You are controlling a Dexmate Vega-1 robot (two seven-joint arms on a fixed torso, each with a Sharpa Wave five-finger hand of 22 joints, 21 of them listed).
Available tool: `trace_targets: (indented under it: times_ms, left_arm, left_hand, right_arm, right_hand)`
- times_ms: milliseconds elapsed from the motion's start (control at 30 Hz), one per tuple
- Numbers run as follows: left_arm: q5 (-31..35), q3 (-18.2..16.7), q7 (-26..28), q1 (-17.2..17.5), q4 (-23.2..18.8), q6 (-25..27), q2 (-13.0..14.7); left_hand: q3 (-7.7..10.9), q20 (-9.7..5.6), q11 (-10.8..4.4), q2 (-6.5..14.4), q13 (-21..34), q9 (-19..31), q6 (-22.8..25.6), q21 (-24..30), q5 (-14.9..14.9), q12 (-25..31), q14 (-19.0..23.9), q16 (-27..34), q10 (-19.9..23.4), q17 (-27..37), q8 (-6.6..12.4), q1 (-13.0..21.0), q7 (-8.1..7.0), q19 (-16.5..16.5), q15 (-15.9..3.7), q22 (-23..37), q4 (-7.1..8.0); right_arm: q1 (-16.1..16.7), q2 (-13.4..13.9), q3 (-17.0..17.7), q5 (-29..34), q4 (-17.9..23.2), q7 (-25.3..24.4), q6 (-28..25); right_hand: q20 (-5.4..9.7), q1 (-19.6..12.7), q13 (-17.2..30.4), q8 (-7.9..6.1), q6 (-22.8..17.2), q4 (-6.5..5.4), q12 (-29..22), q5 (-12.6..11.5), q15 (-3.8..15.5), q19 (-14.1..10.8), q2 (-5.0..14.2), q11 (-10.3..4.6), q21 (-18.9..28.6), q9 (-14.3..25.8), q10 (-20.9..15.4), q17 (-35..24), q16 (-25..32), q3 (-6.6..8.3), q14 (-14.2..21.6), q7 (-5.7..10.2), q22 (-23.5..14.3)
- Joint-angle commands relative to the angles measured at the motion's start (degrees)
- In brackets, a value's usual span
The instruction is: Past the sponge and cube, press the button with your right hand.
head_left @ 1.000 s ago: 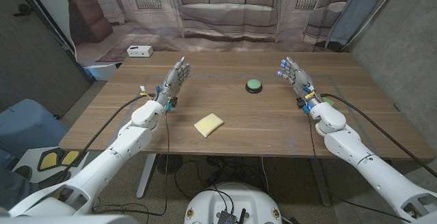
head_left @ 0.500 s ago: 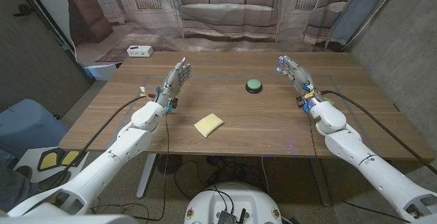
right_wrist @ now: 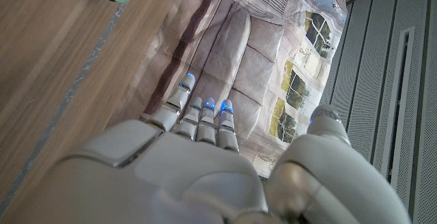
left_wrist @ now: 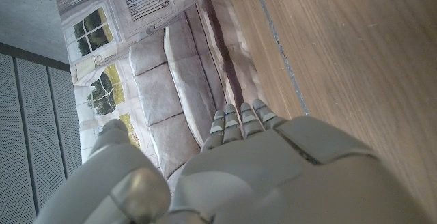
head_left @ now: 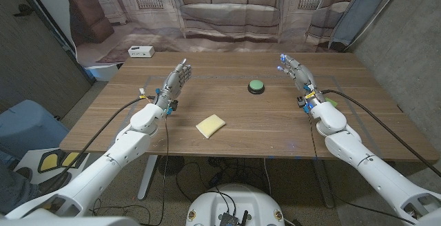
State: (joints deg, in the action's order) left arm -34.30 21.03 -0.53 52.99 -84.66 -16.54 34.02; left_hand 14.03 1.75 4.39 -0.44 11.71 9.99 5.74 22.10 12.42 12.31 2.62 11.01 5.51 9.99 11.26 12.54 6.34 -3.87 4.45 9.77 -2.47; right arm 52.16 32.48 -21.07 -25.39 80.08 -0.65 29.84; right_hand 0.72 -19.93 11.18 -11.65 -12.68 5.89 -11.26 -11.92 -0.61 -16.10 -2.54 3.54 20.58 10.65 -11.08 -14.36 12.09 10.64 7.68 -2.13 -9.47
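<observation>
Fingers (head_left: 288,66) of right hand (head_left: 298,76) spread, holding nothing, near green button (head_left: 256,85) on worktop (head_left: 248,126): approach step, next calling for a sideways reach, then a downward press.

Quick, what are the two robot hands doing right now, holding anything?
Left robot hand: open, holding nothing.
Right robot hand: open, holding nothing.

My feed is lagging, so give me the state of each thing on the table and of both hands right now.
Button: on the table, untouched, not yet pressed.
Sponge: lying on the table, apart from both hands.
Right hand: open, to the button's right, holding nothing.
Left hand: open, holding nothing.
Green thing: mostly hidden behind the right wrist.
</observation>
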Motion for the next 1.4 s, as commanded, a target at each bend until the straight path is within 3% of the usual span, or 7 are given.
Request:
trace_targets:
  times_ms: [33, 433, 1400]
  left_arm:
    - [0.1, -0.4, -0.3, 0.6, -0.8, -0.3, 0.9]
    - [-0.1, -0.3, -1.9, 0.3, -0.1, -0.9, 1.1]
    - [-0.2, -1.7, -1.0, 3.3, -3.0, -2.3, 2.4]
  left_hand:
    - [0.27, 0.39, -0.09, 0.2, 0.1, 0.3, 0.1, -0.4, -0.2, -0.1, -0.3, -0.1, -0.2, 0.2, 0.02, 0.8, -0.21, -0.2, 0.21, 0.1, -0.21]
    - [0.3, 0.34, 0.24, 0.3, 0.0, 0.3, 0.3, -0.7, -0.3, 0.0, -0.3, -0.1, 0.0, 0.2, -0.03, 0.9, -0.11, -0.1, 0.4, 0.1, -0.33]
    - [0.25, 0.44, -0.02, 0.5, -0.1, 0.3, 0.7, -1.5, -0.6, 0.1, -0.2, -0.1, 0.3, 0.2, -0.07, 1.1, -0.14, 0.1, 0.32, 0.1, -0.56]
  right_arm:
    - [-0.5, 0.0, -0.3, 5.3, 0.1, -3.5, 1.2]
    - [-0.4, 1.2, -0.6, 9.3, 2.6, -5.9, 0.0]
    - [0.5, 3.2, -0.9, 20.5, 6.9, -12.4, -2.2]
  right_hand:
    - [0.1, 0.0, 0.2, 0.02, -0.3, 0.46, -0.1, -0.3, -0.16, -0.4, 0.51, -0.37, -0.1, 0.2, -0.2, 0.0, 0.4, 0.0, 0.6, 0.54, -0.1]
    - [0.13, 0.0, 0.1, 0.08, -0.3, 0.51, -0.1, -0.3, -0.14, -1.0, 0.5, 0.1, -0.4, 0.2, -0.2, 0.2, 0.4, -0.06, 1.0, 0.47, -0.1]
    - [0.61, 0.1, -0.1, -0.21, -1.9, 0.55, -0.6, -0.7, 1.12, -3.4, 1.34, -1.34, -1.3, 0.2, -2.6, 1.0, 1.1, 0.21, 4.0, 1.83, -0.1]
